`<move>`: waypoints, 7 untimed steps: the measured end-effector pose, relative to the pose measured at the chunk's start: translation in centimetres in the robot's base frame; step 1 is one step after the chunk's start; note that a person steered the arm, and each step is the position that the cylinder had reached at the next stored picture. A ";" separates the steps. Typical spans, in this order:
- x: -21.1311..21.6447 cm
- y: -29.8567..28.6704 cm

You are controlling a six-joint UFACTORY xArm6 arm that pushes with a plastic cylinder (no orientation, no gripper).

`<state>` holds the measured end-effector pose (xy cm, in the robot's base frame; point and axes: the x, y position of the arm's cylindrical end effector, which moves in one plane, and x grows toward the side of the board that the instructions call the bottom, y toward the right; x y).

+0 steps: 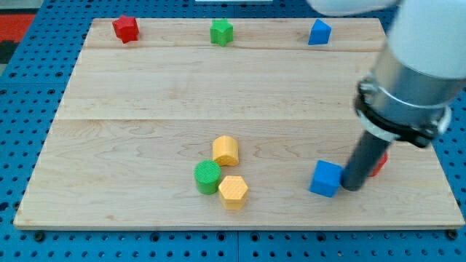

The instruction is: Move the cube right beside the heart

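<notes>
Near the board's lower right lies the blue cube [326, 178], a small bright-blue block turned so one corner points toward the view's bottom, its top face lighter than its sides. At its 3 o'clock, touching or nearly touching it, stands my tip [352, 187], the bare end of the dark rod; it grasps nothing, only rests against the cube's side. Past the rod at 2 o'clock a red block [378, 164] peeks out, mostly hidden, its shape not readable. The wooden board [145, 109] ends just below the cube at 6 o'clock, and its right edge is near. At the cube's 9 o'clock, well apart, cluster a yellow cylinder [226, 150], a green cylinder [207, 177] and a yellow hexagon [233, 192]. Bare wood stretches toward 12 o'clock.
</notes>
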<state>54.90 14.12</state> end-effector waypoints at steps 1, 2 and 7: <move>-5.1 -4.1; -0.3 -0.5; -2.0 -7.9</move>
